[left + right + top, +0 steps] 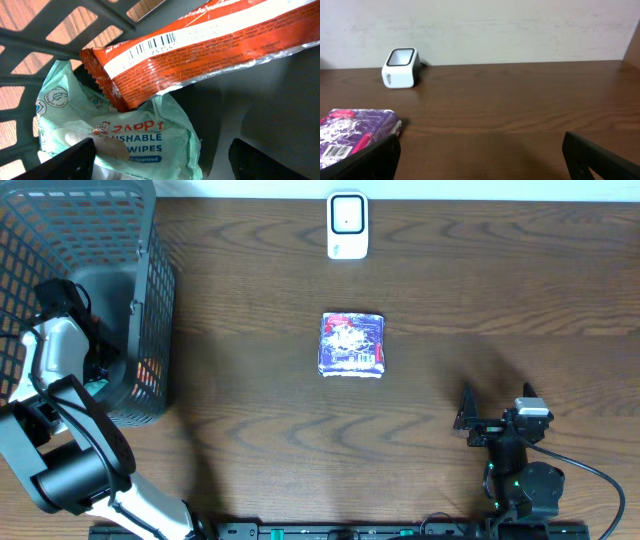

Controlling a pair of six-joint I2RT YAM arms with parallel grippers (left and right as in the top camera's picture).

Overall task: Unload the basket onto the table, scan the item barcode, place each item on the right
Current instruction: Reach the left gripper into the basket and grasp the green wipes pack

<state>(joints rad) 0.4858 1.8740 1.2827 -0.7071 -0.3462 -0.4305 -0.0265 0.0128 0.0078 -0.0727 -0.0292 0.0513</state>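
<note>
The left gripper (165, 161) is wide open inside the basket (150, 280), just above an orange packet (200, 45) lying on wipes (125, 142). The right gripper (482, 162) is open too, raised over the table (250, 430). A purple pack (352, 344) lies mid-table, apart from the scanner (347, 225)

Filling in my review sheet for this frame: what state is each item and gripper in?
basket: upright, holding two packs.
orange packet: in basket, barcode up, one end over the wipes pack, not gripped.
wipes pack: in basket, label up.
purple packet: flat on the table, not gripped.
scanner: standing at the far edge.
left gripper: open, empty, inside the basket.
right gripper: open, empty, raised over the table.
</note>
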